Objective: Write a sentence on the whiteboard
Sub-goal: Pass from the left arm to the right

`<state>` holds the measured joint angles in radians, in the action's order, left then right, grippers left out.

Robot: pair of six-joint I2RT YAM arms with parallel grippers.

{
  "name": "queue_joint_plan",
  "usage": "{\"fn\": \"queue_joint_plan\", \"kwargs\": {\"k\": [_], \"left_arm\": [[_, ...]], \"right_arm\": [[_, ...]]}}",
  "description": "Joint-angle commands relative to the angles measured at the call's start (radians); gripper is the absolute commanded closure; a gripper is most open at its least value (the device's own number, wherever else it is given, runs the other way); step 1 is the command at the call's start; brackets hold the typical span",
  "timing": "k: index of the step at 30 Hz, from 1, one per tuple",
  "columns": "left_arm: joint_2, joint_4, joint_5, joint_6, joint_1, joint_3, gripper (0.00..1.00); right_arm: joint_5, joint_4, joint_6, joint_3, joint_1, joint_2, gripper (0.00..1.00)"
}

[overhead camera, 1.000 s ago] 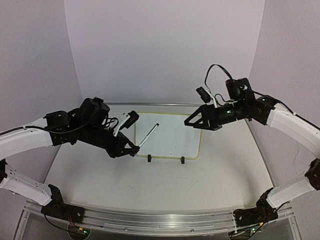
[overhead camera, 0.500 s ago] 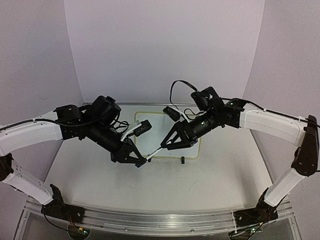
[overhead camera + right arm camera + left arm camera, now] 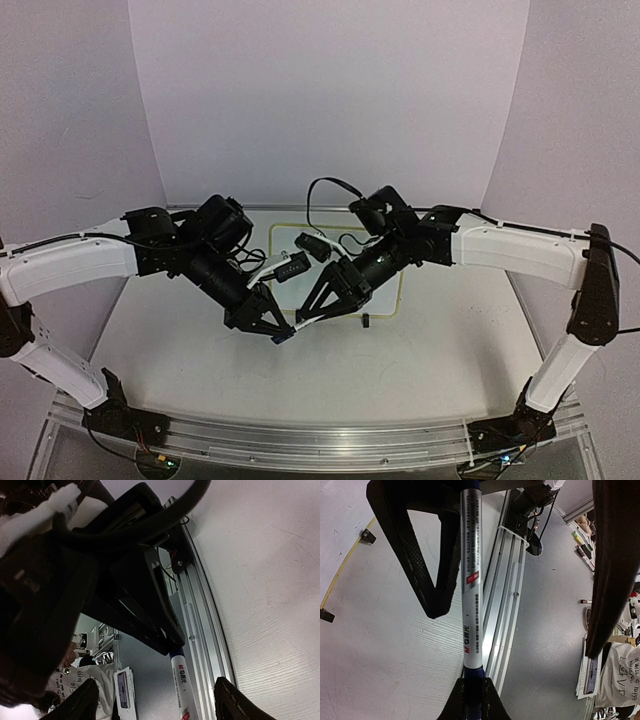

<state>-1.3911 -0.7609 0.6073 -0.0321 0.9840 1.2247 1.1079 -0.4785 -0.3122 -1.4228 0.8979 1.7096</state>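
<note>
Over the counter (image 3: 450, 370), the left claw (image 3: 278, 333) clamps a marker (image 3: 306, 324) by its end. The right claw (image 3: 320, 314) stands spread around the other end, near the whiteboard (image 3: 388, 288)

The marker (image 3: 471, 580) has a smooth, glossy white plastic barrel with blue plastic ends. The right gripper (image 3: 322, 312) has fingers (image 3: 427, 570) of matt black plastic with a fine cross-hatched texture. The surface (image 3: 385, 655) is matt white with a faint wood-like grain. Its edge rail (image 3: 502, 610) is brushed bare metal. The whiteboard (image 3: 288, 240) looks smooth white.
</note>
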Motion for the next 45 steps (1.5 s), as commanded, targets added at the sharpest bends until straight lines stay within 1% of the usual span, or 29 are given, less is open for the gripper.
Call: {"fn": "queue_joint_plan", "kwargs": {"k": [1,6,10,13,21,24,28,33,36,37,38,41,42,43,45], "left_arm": [[0.002,0.003,-0.008,-0.025,0.005,0.047,1.0],[0.003,0.021,-0.023,-0.016,0.006,0.038,1.0],[-0.006,0.018,-0.019,-0.015,0.005,0.041,1.0],[-0.003,0.019,-0.018,-0.015,0.005,0.039,1.0],[0.0,0.018,-0.025,-0.018,0.005,0.035,1.0],[0.002,0.012,-0.029,-0.021,0.005,0.036,1.0],[0.003,0.001,-0.037,-0.03,0.005,0.042,1.0],[0.003,-0.008,-0.051,-0.035,0.005,0.052,1.0],[0.004,-0.009,-0.065,-0.032,0.006,0.056,1.0],[0.008,-0.007,-0.077,-0.027,0.006,0.055,0.98],[0.014,-0.002,-0.096,-0.02,0.005,0.052,0.91],[0.069,0.055,-0.18,0.047,0.002,0.01,0.53],[0.096,0.1,-0.214,0.08,-0.003,-0.015,0.39],[0.128,0.153,-0.245,0.116,-0.01,-0.046,0.29],[0.193,0.252,-0.272,0.2,-0.034,-0.111,0.2]], "right_arm": [[0.03,0.028,0.009,-0.039,0.014,0.016,0.26],[0.034,0.027,0.011,-0.033,0.027,0.021,0.27],[0.035,0.027,0.013,-0.032,0.036,0.024,0.34],[0.035,0.027,0.015,-0.029,0.041,0.028,0.44],[0.018,0.029,0.019,-0.025,0.044,0.035,0.76],[0.018,0.029,0.021,-0.022,0.043,0.035,0.82],[0.012,0.027,0.026,-0.013,0.042,0.033,0.87],[-0.012,0.027,0.034,0.003,0.043,0.028,0.99],[-0.06,0.029,0.038,0.01,0.042,0.018,1.0],[-0.081,0.031,0.04,0.014,0.042,0.012,1.0],[-0.104,0.035,0.041,0.019,0.042,0.005,1.0],[-0.165,0.101,0.007,0.046,0.04,-0.024,1.0],[-0.181,0.147,-0.025,0.066,0.039,-0.039,1.0],[-0.197,0.206,-0.058,0.09,0.036,-0.055,1.0],[-0.227,0.309,-0.115,0.13,0.029,-0.08,1.0]]}}
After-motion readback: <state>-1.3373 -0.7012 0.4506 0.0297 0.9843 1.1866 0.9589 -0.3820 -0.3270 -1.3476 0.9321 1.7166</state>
